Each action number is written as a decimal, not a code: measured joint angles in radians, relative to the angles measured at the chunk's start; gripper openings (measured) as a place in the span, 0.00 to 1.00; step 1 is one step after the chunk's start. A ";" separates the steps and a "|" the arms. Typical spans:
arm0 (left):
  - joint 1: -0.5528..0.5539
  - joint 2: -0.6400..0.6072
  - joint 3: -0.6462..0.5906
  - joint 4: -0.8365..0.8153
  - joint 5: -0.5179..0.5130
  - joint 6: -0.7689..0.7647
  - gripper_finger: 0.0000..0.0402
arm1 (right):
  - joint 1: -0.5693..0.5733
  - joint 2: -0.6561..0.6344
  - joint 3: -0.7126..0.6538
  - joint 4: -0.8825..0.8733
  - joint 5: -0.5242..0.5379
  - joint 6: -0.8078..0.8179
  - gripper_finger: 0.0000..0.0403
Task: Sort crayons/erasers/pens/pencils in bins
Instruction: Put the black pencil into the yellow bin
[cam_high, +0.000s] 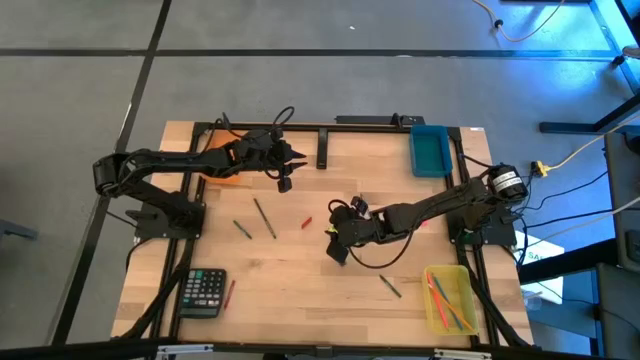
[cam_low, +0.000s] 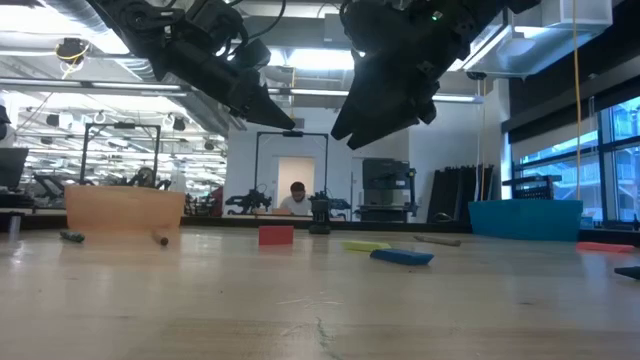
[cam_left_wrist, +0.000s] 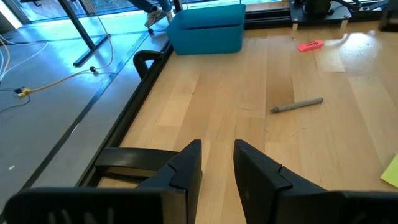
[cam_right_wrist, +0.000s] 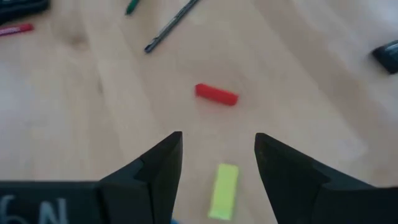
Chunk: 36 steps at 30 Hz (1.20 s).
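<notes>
High view: left end effector (cam_high: 285, 172) sits by the orange bin (cam_high: 222, 172) at the table's (cam_high: 300, 290) far edge; right end effector (cam_high: 337, 240) hangs mid-table near a red crayon (cam_high: 307, 222).

Low view: both hang clear above the table.

Left wrist view: fingers part-spread, holding nothing; teal bin (cam_left_wrist: 207, 28) ahead.

Right wrist view: fingers half spread, empty, over a yellow eraser (cam_right_wrist: 223, 190).

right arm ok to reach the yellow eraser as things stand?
Probably yes. The right gripper is open and empty, with the yellow eraser on bare wood between its fingers; the red crayon and some pens lie beyond, clear of it.
</notes>
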 joint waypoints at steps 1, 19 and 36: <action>0.000 0.000 0.000 -0.001 0.000 0.000 0.21 | 0.000 0.000 0.000 0.000 0.022 -0.019 0.51; -0.215 -0.128 -0.063 -0.439 -0.019 -0.237 0.21 | -0.158 -0.018 -0.070 0.091 -0.125 -0.461 0.51; -0.379 -0.090 -0.107 -0.710 -0.010 -0.086 0.21 | -0.216 -0.020 -0.386 0.814 -0.386 -0.392 0.51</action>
